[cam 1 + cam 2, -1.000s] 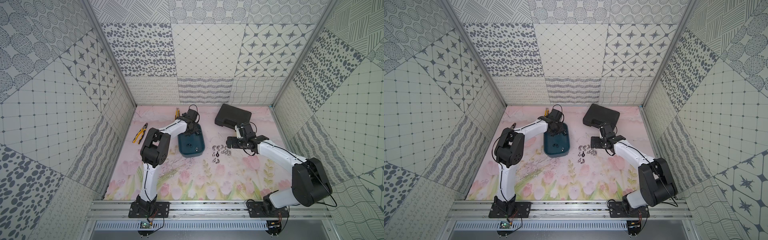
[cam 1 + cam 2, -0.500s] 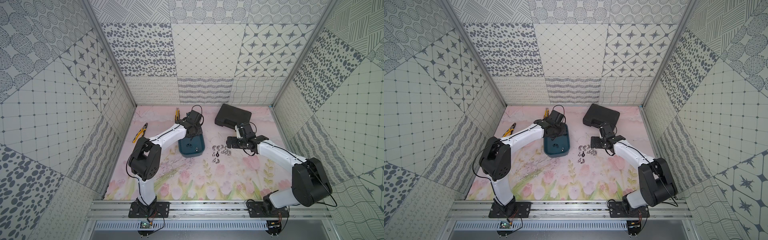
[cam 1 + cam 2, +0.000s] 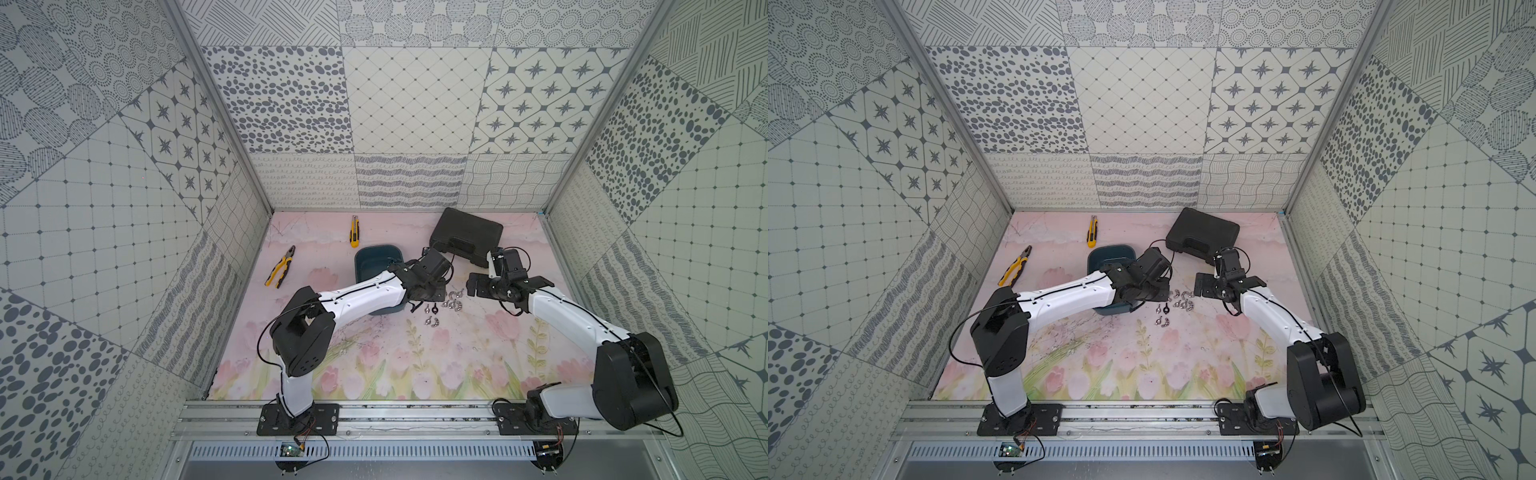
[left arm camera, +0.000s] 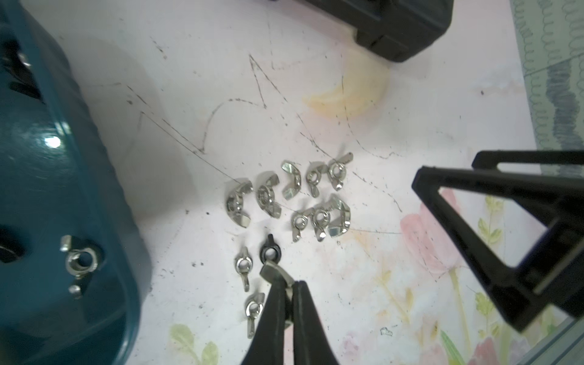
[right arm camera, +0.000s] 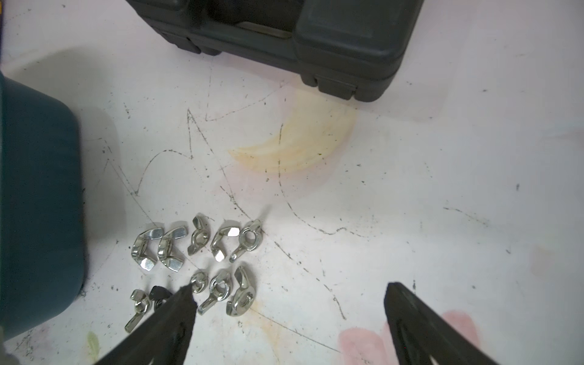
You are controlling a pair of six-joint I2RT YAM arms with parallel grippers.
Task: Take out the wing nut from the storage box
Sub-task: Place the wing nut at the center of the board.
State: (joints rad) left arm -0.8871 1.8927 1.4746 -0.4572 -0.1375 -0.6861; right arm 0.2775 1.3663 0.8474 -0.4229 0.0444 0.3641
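Note:
The storage box [image 3: 376, 259] [image 3: 1109, 254] is a dark teal tub at mid-table; one silver wing nut [image 4: 80, 260] lies inside it. My left gripper [image 4: 290, 288] [image 3: 430, 294] hangs just right of the box, shut on a silver wing nut [image 4: 275, 273] above the mat. Several loose wing nuts [image 4: 284, 196] [image 5: 196, 246] [image 3: 451, 302] lie on the mat under it, one of them black [image 4: 271, 251]. My right gripper [image 5: 289, 292] [image 3: 478, 286] stands open and holds nothing, low over the mat, just right of that pile.
A black hard case [image 3: 465, 237] [image 5: 284, 34] sits at the back right, close behind the right gripper. A yellow utility knife [image 3: 353, 230] and yellow-handled pliers [image 3: 281, 266] lie at the back left. The mat is scratched.
My left arm has swung right, from over the storage box to above the pile of nuts, its gripper staying shut. The right arm has moved slightly right.

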